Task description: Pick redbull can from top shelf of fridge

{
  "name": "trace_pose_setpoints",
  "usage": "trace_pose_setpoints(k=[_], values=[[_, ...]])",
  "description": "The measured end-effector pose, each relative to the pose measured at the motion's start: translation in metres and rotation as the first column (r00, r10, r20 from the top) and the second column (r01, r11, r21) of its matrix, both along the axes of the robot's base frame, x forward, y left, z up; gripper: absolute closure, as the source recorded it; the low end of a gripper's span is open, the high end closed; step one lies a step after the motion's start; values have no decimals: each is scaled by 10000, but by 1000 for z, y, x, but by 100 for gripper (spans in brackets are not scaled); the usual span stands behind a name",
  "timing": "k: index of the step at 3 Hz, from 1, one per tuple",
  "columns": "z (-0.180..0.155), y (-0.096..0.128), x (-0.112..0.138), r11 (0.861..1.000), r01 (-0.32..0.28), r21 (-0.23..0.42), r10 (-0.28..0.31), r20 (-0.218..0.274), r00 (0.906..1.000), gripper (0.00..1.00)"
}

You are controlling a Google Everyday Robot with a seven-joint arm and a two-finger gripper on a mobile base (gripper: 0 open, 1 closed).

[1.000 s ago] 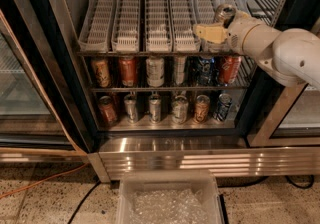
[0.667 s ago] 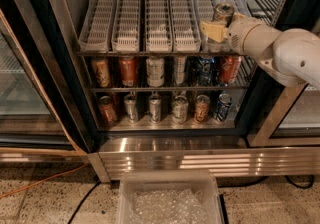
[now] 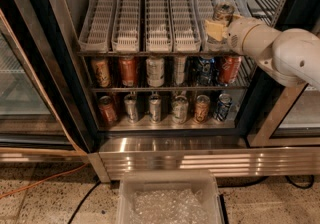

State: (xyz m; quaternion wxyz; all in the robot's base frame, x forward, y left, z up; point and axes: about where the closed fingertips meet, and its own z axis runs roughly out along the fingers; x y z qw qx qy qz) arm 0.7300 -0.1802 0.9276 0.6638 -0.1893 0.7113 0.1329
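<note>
The redbull can [image 3: 223, 12], slim and silver with a shiny top, stands upright near the front of the second lane from the right of the top shelf [image 3: 159, 44], a row of whitish ribbed glide lanes inside the open fridge [image 3: 70, 103]. My gripper [image 3: 218, 30] comes in from the right on a white arm and is at the can's lower body, its yellowish tip against the can's left side. The other lanes of the top shelf hold no cans.
Two wire racks below hold rows of shorter soda cans [image 3: 155, 70] [image 3: 179, 109]. The black door frame [image 3: 260, 103] stands just right of the arm. A clear plastic bin [image 3: 126, 188] sits on the floor in front. An orange cable [image 3: 40, 180] lies at the left.
My gripper has moved a little right, closing in on the redbull can. The can has stayed in its lane.
</note>
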Motion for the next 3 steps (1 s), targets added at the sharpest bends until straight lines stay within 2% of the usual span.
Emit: trace_pose_setpoints(k=[1, 3], values=[[0, 0, 0, 10000, -2, 0, 2, 0, 10000, 100], [12, 2, 1, 10000, -59, 31, 58, 194, 9998, 100]])
